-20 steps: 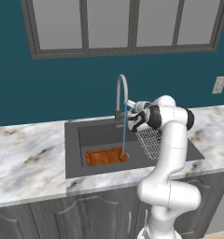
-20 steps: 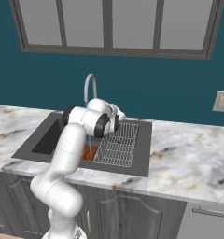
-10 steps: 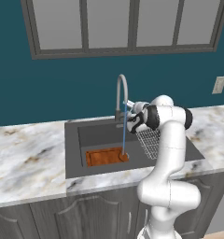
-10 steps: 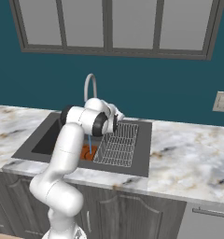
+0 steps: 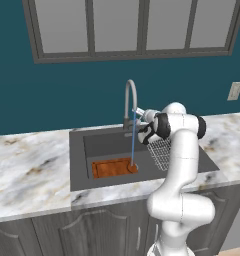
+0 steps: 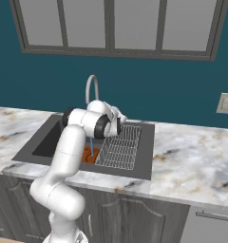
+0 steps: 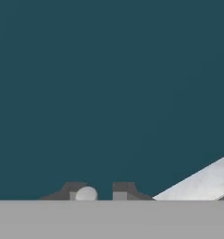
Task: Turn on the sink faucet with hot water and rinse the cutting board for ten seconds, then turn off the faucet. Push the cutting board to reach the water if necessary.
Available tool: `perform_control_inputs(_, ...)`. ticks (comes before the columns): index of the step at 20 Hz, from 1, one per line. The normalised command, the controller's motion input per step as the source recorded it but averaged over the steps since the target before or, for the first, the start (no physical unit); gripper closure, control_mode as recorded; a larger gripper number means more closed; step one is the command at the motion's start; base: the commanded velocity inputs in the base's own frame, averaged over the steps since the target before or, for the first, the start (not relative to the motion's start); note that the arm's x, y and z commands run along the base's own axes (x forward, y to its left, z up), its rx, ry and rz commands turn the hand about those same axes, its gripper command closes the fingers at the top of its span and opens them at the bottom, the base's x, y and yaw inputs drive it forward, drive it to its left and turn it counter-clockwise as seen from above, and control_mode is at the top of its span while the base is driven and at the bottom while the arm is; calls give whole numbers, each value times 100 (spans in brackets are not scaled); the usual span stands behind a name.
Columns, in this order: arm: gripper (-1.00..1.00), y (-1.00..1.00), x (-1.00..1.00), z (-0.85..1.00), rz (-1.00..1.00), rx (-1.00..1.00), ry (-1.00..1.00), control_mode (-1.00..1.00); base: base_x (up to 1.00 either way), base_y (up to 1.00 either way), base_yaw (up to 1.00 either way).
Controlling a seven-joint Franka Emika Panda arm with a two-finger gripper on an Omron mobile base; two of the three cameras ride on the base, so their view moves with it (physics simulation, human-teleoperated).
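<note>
The sink faucet (image 5: 129,98) arches over the dark sink (image 5: 78,150), and a thin blue stream of water (image 5: 133,142) falls from its spout. The stream lands on the right end of the orange-brown cutting board (image 5: 112,167), which lies flat in the basin. My gripper (image 5: 138,112) is at the faucet's small side lever, just right of the spout. In the hand view the gripper (image 7: 99,191) has its tips close together, with a small grey rounded piece (image 7: 86,193) of the lever between them. From the right, my arm hides most of the board (image 6: 90,154).
A wire mesh dish rack (image 5: 162,150) fills the right part of the sink, under my forearm. Marble counter (image 5: 27,165) runs to both sides. The teal wall and window (image 5: 132,30) stand close behind the faucet. A wall outlet (image 6: 225,102) is at the far right.
The gripper's jaws have narrowed around the lever. The arm has hardly moved, and the water still runs onto the board.
</note>
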Motion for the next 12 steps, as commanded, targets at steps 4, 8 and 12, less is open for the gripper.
perform_control_inputs(4,100,-19,-30,4,0,0,0,-100,0,0,0)
perform_control_inputs(8,100,-17,-19,0,1,0,4,-100,0,0,0)
perform_control_inputs(12,100,-17,-18,0,1,0,6,-100,0,0,0)
